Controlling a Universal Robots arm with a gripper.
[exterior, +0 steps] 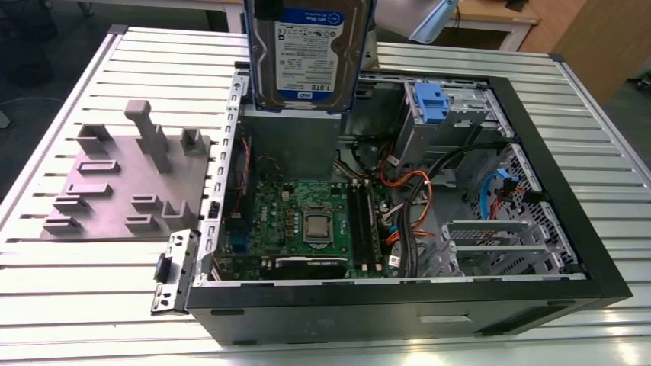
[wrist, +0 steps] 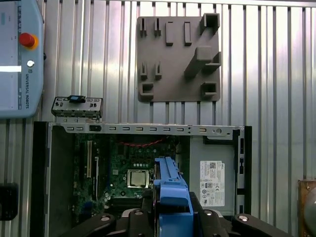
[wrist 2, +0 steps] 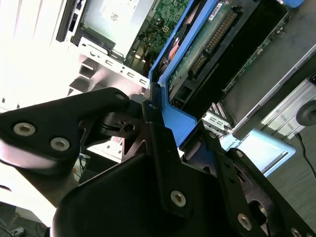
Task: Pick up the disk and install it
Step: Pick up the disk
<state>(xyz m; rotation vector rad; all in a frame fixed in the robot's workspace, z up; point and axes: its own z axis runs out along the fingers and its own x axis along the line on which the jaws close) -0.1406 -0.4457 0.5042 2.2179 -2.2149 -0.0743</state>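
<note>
Disk point(exterior: 305, 53) hangs upright in the exterior view, its white-and-blue label facing the camera and the blue carrier showing along both edges. It stands above the far end of the open computer case point(exterior: 407, 309), over the grey metal box point(exterior: 290, 141), clear of the motherboard point(exterior: 305, 221). The case lies on its side on the slatted table point(exterior: 595, 152), and a grey fixture plate point(exterior: 122, 183) rests on the slats toward the exterior view's left, well apart from the disk.

In the second wrist view the claw point(wrist 2: 170, 123) is clamped on the disk point(wrist 2: 205, 47). One black finger point(wrist 2: 163, 158) presses against the corner of the blue carrier (a second black link sits on the carrier's other side). The disk is nearly edge-on to this camera, and the disk reaches away from the claw toward the case.

In the first wrist view the disk point(wrist: 170, 190) appears edge-on, its blue carrier gripped between the black parts of the claw point(wrist: 172, 207). Beyond it lie the motherboard point(wrist: 133, 163) and, beside that, the grey metal box point(wrist: 212, 168) with its white sticker. The fixture plate point(wrist: 177, 59) lies outside the case on the slats, and a pendant point(wrist: 19, 59) with a red button rests near the case's corner.
</note>
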